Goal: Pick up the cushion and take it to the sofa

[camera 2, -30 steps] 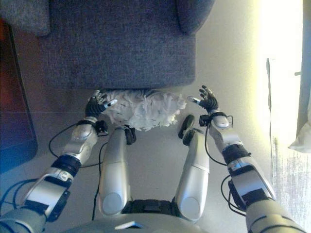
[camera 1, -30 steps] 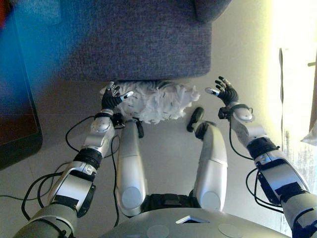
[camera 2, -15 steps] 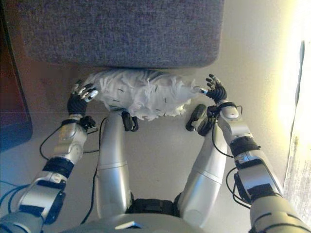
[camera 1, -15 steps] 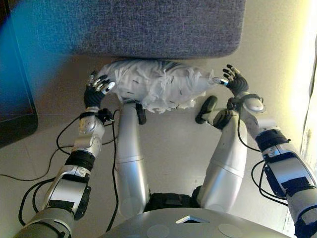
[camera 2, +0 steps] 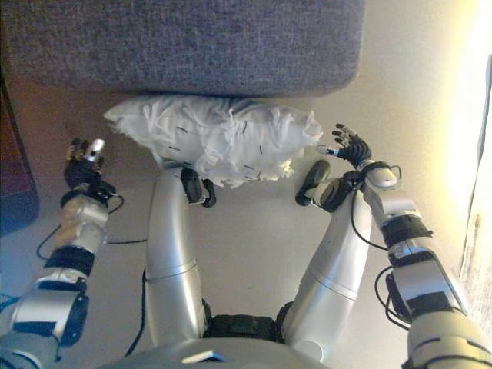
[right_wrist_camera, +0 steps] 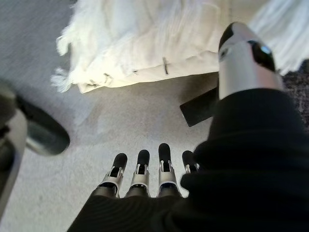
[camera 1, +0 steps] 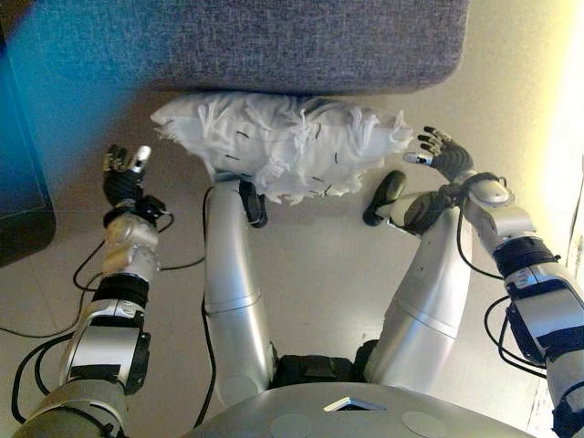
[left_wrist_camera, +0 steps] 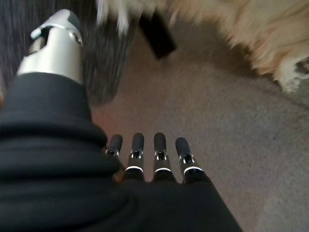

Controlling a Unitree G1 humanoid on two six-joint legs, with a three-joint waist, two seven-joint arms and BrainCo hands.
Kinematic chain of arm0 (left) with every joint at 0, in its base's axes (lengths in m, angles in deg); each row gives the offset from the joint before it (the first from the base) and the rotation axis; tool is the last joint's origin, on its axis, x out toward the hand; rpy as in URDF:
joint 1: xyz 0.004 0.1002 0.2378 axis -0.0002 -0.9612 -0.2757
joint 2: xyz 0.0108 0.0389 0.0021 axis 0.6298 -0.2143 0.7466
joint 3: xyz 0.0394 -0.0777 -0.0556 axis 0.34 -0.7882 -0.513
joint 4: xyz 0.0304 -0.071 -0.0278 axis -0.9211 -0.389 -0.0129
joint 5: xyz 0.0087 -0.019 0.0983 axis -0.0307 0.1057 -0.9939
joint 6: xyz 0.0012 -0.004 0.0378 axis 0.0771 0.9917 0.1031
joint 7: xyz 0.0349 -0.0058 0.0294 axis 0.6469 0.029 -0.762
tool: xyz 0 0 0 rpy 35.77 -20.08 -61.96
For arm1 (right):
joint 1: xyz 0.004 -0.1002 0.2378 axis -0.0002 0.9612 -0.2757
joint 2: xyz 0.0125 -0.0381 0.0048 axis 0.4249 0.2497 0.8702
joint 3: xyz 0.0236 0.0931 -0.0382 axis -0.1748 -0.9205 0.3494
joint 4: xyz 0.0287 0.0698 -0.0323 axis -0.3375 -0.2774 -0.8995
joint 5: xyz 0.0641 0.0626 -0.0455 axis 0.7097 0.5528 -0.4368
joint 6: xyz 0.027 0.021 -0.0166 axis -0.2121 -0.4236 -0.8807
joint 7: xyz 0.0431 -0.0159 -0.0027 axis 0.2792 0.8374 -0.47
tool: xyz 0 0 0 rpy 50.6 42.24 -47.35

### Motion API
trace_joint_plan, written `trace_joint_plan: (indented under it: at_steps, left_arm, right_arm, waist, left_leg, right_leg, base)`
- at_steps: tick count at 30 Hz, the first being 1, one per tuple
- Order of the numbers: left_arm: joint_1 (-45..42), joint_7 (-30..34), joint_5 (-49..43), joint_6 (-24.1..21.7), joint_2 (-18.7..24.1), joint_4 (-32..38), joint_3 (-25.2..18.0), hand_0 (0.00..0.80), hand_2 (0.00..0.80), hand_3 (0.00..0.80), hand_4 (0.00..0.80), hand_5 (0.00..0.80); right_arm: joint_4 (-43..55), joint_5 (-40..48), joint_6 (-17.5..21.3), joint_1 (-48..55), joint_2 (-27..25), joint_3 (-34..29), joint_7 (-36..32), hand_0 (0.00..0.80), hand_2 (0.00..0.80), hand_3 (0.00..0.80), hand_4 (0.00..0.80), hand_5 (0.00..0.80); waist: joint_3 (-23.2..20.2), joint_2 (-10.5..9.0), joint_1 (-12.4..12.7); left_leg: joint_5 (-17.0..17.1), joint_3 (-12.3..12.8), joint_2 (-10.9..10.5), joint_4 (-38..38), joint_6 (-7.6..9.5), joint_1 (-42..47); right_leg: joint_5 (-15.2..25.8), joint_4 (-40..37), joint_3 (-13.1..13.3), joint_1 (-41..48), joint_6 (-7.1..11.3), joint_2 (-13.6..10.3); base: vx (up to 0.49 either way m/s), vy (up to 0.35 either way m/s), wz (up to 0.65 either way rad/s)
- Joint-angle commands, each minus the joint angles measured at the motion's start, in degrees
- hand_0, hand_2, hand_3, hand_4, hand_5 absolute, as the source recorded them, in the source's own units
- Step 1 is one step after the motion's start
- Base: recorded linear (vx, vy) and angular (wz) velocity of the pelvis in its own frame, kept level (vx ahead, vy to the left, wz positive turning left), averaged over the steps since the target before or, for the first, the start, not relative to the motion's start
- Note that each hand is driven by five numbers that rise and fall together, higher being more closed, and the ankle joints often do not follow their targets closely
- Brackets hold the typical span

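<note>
My two head eyes look straight down on one scene, cushion [camera 1: 283, 146] below the sofa [camera 1: 274, 41], while each wrist camera looks close along its own fingers at floor [left_wrist_camera: 231, 145] and cushion edge.

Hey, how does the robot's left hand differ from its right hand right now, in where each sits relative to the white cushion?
The left hand hangs well clear of the cushion, with bare floor between them; the right hand sits close beside the cushion's other end, not gripping it. The left hand also shows lower in the head view than the right hand. Both are open, hold nothing, and flank the cushion lying before the sofa.
</note>
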Motion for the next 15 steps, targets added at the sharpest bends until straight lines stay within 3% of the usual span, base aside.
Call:
trace_joint_plan:
  at_steps: [1, 7, 15]
  left_arm:
    - [-2.28, 4.70, -2.53, -2.41, -0.21, 0.00, -0.67, 0.000, 0.000, 0.000, 0.000, 0.000]
    - [-2.30, 16.06, -4.54, 1.53, 1.65, 6.43, 4.15, 0.000, 0.000, 0.000, 0.000, 0.000]
    - [3.26, 23.12, -6.39, 5.24, 5.39, 6.14, 12.07, 0.000, 0.000, 0.000, 0.000, 0.000]
  right_arm:
    - [1.58, 1.68, 2.45, 3.27, -0.07, -3.21, -0.60, 0.000, 0.000, 0.000, 0.000, 0.000]
    - [2.75, -5.75, 0.61, 5.07, -4.58, -2.05, -6.69, 0.000, 0.000, 0.000, 0.000, 0.000]
    - [0.78, -9.70, 1.17, -1.61, -6.85, 4.09, -11.14, 0.000, 0.000, 0.000, 0.000, 0.000]
  waist:
    - [-0.86, 0.80, -0.82]
    - [-0.36, 1.04, -1.11]
    - [-0.36, 1.89, -1.52]
  left_leg:
    - [-1.04, 1.56, 1.83, -2.03, 0.12, 1.13]
    - [-1.25, 1.60, 3.01, -0.37, 0.00, -0.39]
    - [-1.41, 1.76, 3.98, 0.79, -0.32, -1.83]
  right_leg:
    - [-2.87, -0.27, 6.52, 2.84, 2.90, -0.65]
    - [-2.02, 0.93, 7.30, 0.98, 3.46, -1.85]
    - [-1.03, 1.32, 8.57, -1.08, 3.90, -3.02]
  base:
    - [0.000, 0.000, 0.00]
    - [0.000, 0.007, -0.01]
    - [0.000, 0.042, 0.02]
